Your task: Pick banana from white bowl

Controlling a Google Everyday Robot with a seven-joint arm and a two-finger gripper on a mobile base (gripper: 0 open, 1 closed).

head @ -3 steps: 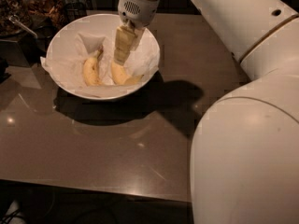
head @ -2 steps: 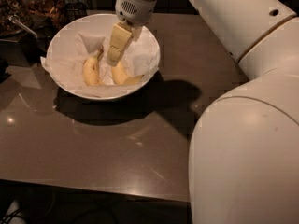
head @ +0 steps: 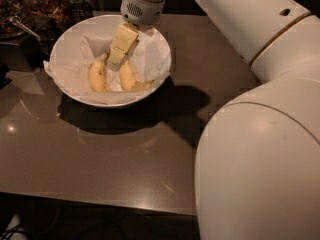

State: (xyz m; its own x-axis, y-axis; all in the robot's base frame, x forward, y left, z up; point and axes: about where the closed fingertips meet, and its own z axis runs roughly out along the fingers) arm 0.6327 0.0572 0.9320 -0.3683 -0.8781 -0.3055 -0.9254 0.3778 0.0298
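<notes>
The white bowl point(head: 65, 39), lined with crumpled white paper, stands at the back left of the brown table. Two bananas lie in it. The longer, curved banana point(head: 131, 80) lies on the right, and a shorter, stubbier one point(head: 97, 76) lies to its left. My gripper point(head: 116, 61) reaches down into the bowl from the back. Its tip is just above the upper ends of the two bananas, between them. It hides the top end of the curved banana.
The brown table point(head: 110, 154) stretches in front of the bowl. Dark containers of snacks point(head: 30, 9) stand at the back left, beside the bowl. My large white arm point(head: 260, 134) fills the right side of the view.
My gripper has moved a little to the left inside the bowl, toward the upper ends of the bananas. The bananas and the bowl have not moved.
</notes>
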